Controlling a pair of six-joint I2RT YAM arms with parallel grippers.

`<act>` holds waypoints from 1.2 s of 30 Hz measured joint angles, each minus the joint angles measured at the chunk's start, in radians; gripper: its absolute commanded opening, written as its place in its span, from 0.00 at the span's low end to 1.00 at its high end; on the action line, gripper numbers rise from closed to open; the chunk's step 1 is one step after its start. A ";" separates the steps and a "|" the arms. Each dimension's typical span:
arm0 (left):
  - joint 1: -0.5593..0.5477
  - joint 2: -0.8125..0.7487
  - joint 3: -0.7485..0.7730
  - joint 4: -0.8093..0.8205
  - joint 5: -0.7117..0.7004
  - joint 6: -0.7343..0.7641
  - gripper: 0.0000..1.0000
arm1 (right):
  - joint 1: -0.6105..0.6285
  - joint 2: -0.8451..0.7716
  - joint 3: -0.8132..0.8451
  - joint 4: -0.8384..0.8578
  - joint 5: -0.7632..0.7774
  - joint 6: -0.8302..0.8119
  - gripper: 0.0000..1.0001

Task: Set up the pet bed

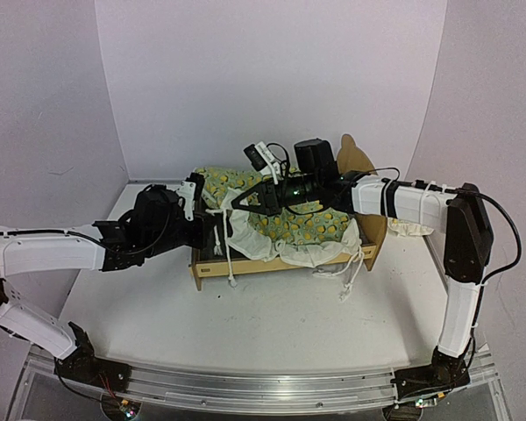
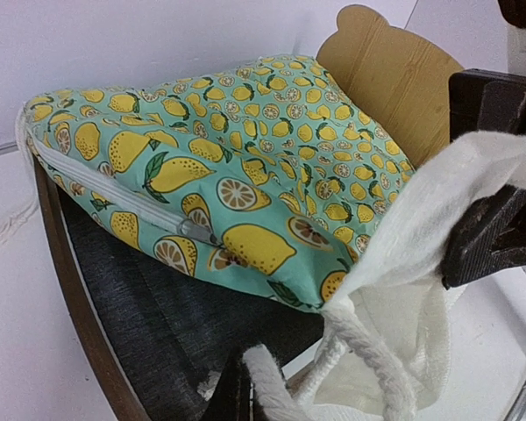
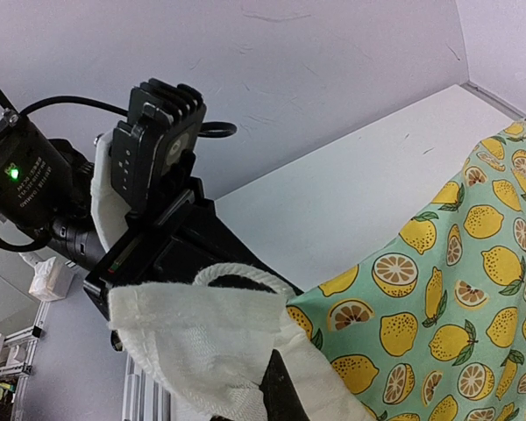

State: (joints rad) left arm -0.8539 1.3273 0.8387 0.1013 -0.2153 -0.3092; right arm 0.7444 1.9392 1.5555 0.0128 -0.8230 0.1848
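The pet bed (image 1: pixel 280 263) is a light plywood frame in mid-table, with its curved headboard (image 1: pixel 358 158) at the right. Its dark grey mattress pad (image 2: pixel 158 324) shows in the left wrist view under the lemon-print blanket (image 1: pixel 302 224). The blanket's padded, zippered top (image 2: pixel 245 175) lies across the bed, and its white underside (image 1: pixel 254 241) is turned up at the foot end. My left gripper (image 1: pixel 217 230) is shut on the blanket's white rope trim (image 2: pixel 276 386) at the foot rail. My right gripper (image 1: pixel 234 203) is shut on the white edge (image 3: pixel 210 342), held above the bed.
A small white ruffled piece (image 1: pixel 412 228) lies on the table right of the headboard. White cords (image 1: pixel 351 276) hang over the bed's front rail. White walls enclose the back and sides. The left arm's body (image 3: pixel 149 175) is close in front of the right wrist.
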 measured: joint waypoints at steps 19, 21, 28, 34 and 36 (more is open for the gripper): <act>0.000 0.089 0.011 -0.100 0.068 -0.148 0.00 | 0.000 0.000 0.000 0.000 0.000 0.000 0.00; 0.000 0.113 0.015 -0.104 0.077 -0.145 0.00 | 0.000 0.000 -0.001 0.000 0.000 0.000 0.00; 0.000 0.174 0.026 -0.145 0.113 -0.109 0.00 | 0.000 0.000 -0.001 0.000 0.000 0.000 0.00; 0.001 0.203 0.048 -0.183 0.127 -0.085 0.04 | 0.000 0.000 -0.001 0.000 -0.001 0.004 0.00; 0.003 0.208 0.065 -0.208 0.126 -0.082 0.17 | 0.000 0.000 -0.001 0.000 -0.001 0.006 0.00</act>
State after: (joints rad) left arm -0.8513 1.5352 0.9035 -0.1062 -0.0898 -0.3908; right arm 0.7444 1.9392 1.5547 0.0124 -0.8242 0.1909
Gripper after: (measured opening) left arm 0.022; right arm 0.023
